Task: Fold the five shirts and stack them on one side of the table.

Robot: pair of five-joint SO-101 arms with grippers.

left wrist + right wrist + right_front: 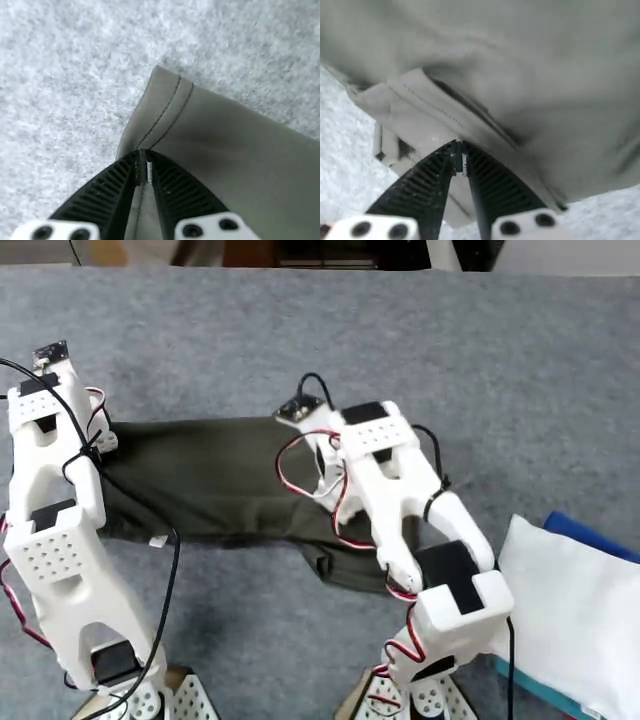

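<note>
Tabletop [500, 360] of grey felt under shirt [220, 475]

The dark olive shirt [220, 480] lies flat on the grey counter [300, 340] as a long band, apparently folded lengthwise, stretching from one arm to the other. Its stitched hem corner is clamped between the fingers [115, 192] of the left gripper [143, 167]. The right gripper [458, 156] pinches a rumpled fold at the other end. At the counter's right edge a folded white shirt [570, 610] rests on a blue layer [580, 530] — possibly another shirt.
</note>
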